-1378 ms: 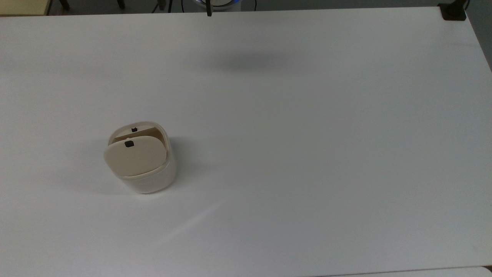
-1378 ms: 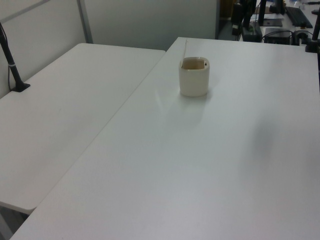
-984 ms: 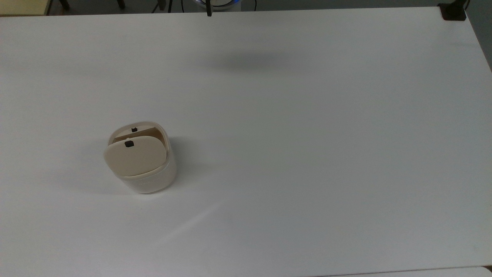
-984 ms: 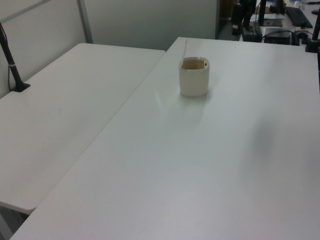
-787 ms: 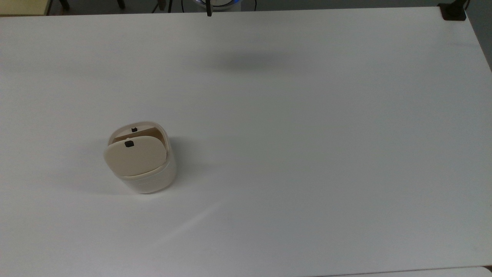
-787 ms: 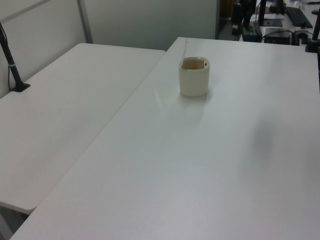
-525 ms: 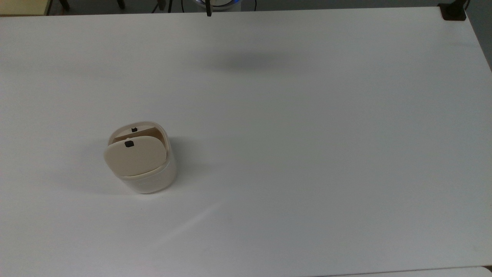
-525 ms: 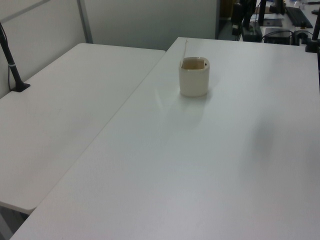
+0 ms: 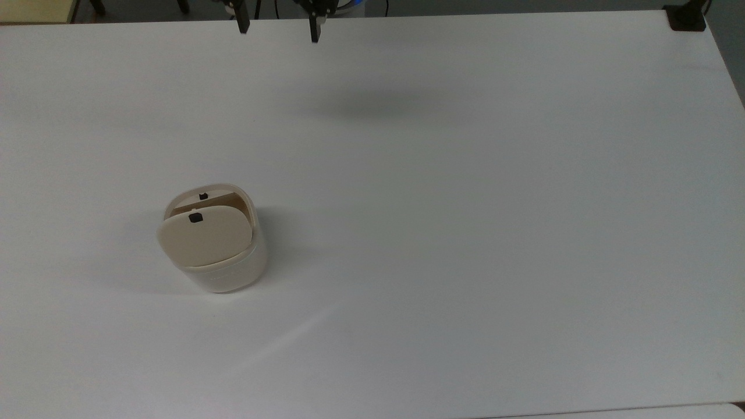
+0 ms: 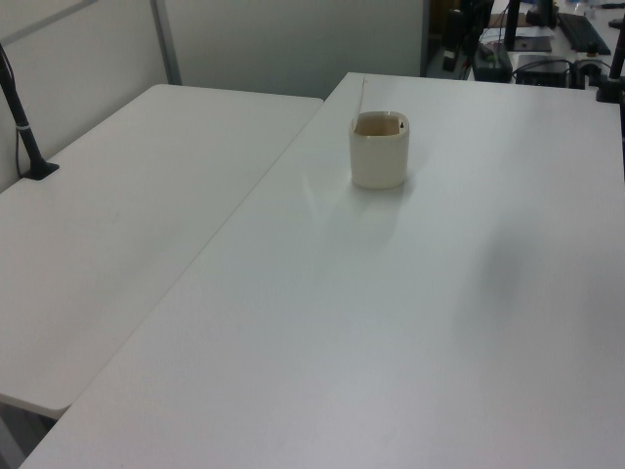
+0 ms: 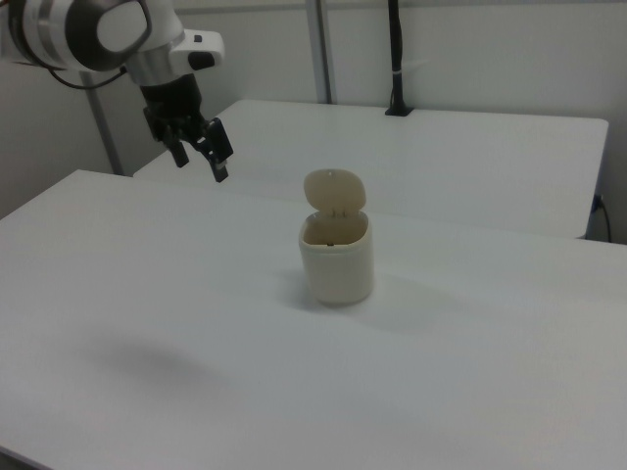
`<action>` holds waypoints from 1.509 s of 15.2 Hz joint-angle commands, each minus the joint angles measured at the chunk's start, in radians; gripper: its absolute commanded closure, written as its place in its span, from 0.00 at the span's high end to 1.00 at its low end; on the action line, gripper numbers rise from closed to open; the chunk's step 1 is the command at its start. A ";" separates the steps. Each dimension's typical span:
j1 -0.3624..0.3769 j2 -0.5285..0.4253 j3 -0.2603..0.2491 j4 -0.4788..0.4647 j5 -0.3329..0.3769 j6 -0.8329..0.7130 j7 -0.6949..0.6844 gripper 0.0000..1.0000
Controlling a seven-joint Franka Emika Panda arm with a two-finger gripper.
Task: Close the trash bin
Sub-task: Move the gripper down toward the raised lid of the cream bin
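The trash bin (image 9: 218,256) stood on the white desk (image 9: 465,203) toward the top view's left, with its beige lid (image 11: 333,189) raised upright on its hinge and the mouth exposed. The interior showed tan walls; any contents could not be determined. The end effector (image 11: 201,157) hung above the desk, well apart from the bin, to the right view's left, fingers (image 9: 242,23) spread apart and gripping nothing.

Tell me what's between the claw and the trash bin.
Nothing: bare white table separates the claw from the trash bin in the top view.
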 commanded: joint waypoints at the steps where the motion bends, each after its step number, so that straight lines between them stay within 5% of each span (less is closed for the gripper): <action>1: -0.019 0.039 0.007 0.044 -0.013 0.106 -0.005 0.83; 3: -0.020 0.056 0.002 0.058 -0.011 0.177 0.063 0.71; 8: -0.022 0.188 -0.007 0.177 -0.014 0.307 0.411 0.05; 9: -0.022 0.220 -0.016 0.218 -0.014 0.310 0.465 0.00; 15: -0.019 0.355 -0.054 0.291 -0.013 0.497 0.757 0.00; 23: -0.011 0.450 -0.082 0.286 -0.036 0.642 0.774 0.00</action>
